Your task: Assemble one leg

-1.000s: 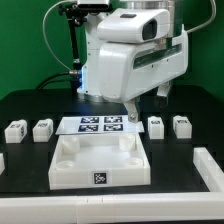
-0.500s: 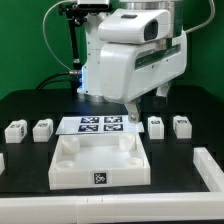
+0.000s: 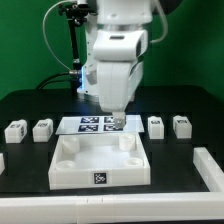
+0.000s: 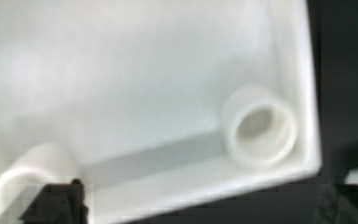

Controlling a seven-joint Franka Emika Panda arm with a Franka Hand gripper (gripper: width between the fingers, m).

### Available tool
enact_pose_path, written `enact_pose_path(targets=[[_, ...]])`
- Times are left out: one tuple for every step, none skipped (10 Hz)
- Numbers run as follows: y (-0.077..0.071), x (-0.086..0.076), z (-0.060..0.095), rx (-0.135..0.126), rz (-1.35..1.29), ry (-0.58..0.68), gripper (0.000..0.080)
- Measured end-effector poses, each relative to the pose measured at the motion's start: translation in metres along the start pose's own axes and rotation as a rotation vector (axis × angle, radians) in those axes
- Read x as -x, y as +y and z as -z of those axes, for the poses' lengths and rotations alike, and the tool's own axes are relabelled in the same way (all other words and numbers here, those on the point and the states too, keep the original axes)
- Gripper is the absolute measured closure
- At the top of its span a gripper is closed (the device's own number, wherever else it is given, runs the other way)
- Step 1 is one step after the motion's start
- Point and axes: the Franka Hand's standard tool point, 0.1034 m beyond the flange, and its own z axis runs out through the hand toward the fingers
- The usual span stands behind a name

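leg [image 3: 156, 126] sits free, gripper [image 3: 115, 121] empty

it's on the black table [image 3: 25, 150], just on the exterior view's right of the marker board [image 3: 98, 124], a twin [image 3: 181, 125] beside it. fingers [image 4: 60, 200] spread wide, nothing between them, hanging over the back edge of the white base [image 3: 70, 175]; wrist view catches a round socket [image 4: 256, 130].

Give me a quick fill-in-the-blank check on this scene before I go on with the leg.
1. In the exterior view, ___ legs stand on each side of the marker board.
2. The wrist view looks down on the white ___, with a round socket near its corner.
3. The fingers are open and hold ___.
Missing words: two; base; nothing.
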Motion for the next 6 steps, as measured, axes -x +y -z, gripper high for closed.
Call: enact_pose_path(targets=[[-0.006,0.010,-0.017,0.002,0.065,0.009,0.0150],[-0.009,0.017,-0.030,-0.008,0.107,0.015,0.0150],[-0.013,0.022,-0.039,-0.026,0.070,0.018,0.0150],[-0.014,0.027,-0.046,-0.023,0.065,0.022,0.0150],[-0.015,0.034,-0.053,-0.016,0.053,0.027,0.0150],[-0.013,0.038,-0.057,-0.002,0.054,0.031,0.0150]])
